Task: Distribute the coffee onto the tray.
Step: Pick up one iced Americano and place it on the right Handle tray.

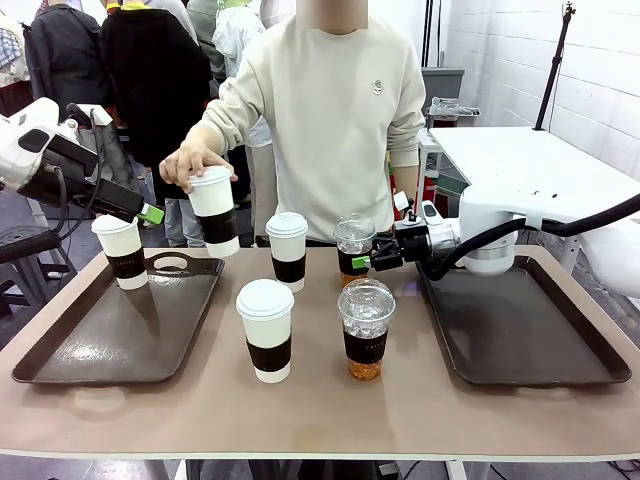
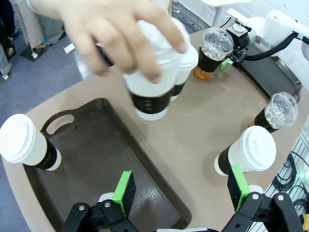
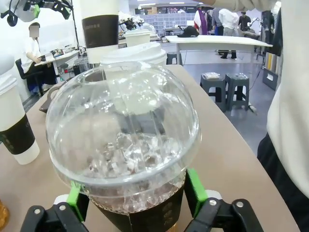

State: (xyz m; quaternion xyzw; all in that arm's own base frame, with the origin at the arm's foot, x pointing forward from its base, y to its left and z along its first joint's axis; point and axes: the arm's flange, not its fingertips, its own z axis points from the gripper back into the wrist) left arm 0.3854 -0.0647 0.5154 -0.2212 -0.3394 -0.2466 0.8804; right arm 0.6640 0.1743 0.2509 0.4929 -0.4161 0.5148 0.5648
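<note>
Since the iced coffee cup (image 3: 123, 130) looked thin-walled and top-heavy, right gripper (image 3: 134, 191) clamped its stiffer sleeve (image 3: 145, 215); left gripper (image 2: 181, 188) hung open.

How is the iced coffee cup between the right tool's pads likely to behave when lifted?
The iced coffee cup looks like thin clear plastic, so it may flex if the right tool squeezes hard. Ice and liquid fill much of it, so it is probably heavy for its size. Its dark sleeve likely grips better than bare plastic.
</note>
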